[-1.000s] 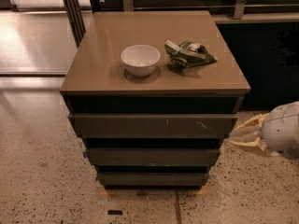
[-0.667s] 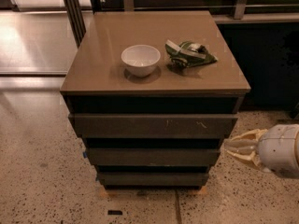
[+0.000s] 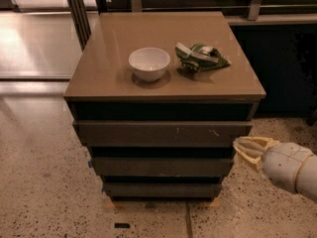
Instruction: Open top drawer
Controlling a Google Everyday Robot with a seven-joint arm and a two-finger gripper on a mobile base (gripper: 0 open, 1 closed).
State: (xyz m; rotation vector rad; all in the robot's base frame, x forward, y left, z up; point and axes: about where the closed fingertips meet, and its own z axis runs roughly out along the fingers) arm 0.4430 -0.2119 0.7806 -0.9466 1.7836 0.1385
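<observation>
The top drawer (image 3: 161, 133) is the widest of three dark grey-brown fronts under the tan cabinet top (image 3: 109, 58), with small pale scratches right of its middle. It stands pushed in, with none of its inside showing. Two narrower dark fronts sit below it. My gripper (image 3: 242, 150) has pale cream fingers on a white arm and comes in from the lower right. Its tips are just off the right end of the top drawer, level with the drawer's lower edge.
A white bowl (image 3: 149, 63) and a crumpled green bag (image 3: 200, 57) sit on the cabinet top. Speckled floor (image 3: 44, 192) lies in front and to the left. A dark panel (image 3: 287, 68) stands to the right, and metal posts (image 3: 77, 9) behind.
My gripper has dropped from beside the top drawer's right end and moved a little left, toward the drawer's lower right corner. The drawers, bowl and bag have not moved.
</observation>
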